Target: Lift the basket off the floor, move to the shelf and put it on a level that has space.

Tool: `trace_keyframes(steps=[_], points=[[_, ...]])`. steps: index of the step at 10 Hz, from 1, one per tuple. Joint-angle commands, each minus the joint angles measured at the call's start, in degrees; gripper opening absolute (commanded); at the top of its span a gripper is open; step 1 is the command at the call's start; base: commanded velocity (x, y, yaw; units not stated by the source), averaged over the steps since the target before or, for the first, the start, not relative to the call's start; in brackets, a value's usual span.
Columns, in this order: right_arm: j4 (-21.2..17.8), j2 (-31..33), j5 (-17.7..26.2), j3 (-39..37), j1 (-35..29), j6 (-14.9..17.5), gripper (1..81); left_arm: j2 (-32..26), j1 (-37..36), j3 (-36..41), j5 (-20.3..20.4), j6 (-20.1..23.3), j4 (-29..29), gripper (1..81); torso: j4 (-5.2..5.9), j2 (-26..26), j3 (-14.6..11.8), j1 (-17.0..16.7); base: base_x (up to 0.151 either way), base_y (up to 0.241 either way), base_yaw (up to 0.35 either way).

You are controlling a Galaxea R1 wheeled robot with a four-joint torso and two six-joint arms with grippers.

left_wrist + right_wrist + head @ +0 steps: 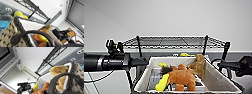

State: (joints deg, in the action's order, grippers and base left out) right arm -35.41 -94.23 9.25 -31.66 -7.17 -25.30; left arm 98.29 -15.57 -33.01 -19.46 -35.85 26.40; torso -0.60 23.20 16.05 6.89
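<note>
Both arms flanking the cream woven basket point(214, 80) of plush toys, carried aloft just before the wire rack point(174, 42), rim below the bare top tier point(166, 41); both jaws gripping the basket; next, by judgement: raise above that tier, then forward.
</note>
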Motion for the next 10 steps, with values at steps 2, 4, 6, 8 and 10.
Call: trace_keyframes(steps=[2, 4, 6, 8, 10], points=[[-0.7, -1.2, 0.3, -3.3, -11.8, -4.2, 1.0, 2.1, -11.7, -4.1, 0.8, -3.5, 0.0, 1.0, 0.0, 0.0, 0.0, 0.0, 0.0, 0.0, 0.0], [-0.6, -2.6, 1.2, -4.6, -15.3, -6.4, 1.0, 2.8, -13.9, -4.8, 0.7, -4.9, 0.3, 1.0, 0.0, 0.0, 0.0, 0.0, 0.0, 0.0, 0.0], [-0.6, -3.7, 2.4, -5.7, -18.6, -8.6, 1.0, 3.5, -15.9, -6.2, 0.0, -4.9, 2.0, 1.0, 0.0, 0.0, 0.0, 0.0, 0.0, 0.0, 0.0], [-0.6, -4.0, 3.7, -6.5, -20.7, -9.9, 1.0, 4.6, -18.8, -7.6, -0.6, -4.9, 3.9, 1.0, 0.0, 0.0, 0.0, 0.0, 0.0, 0.0, 0.0], [-0.4, -4.4, 4.4, -7.8, -23.2, -11.7, 1.0, 5.7, -21.5, -10.1, -3.1, -4.9, 5.8, 1.0, 0.0, 0.0, 0.0, 0.0, 0.0, 0.0, 0.0]])
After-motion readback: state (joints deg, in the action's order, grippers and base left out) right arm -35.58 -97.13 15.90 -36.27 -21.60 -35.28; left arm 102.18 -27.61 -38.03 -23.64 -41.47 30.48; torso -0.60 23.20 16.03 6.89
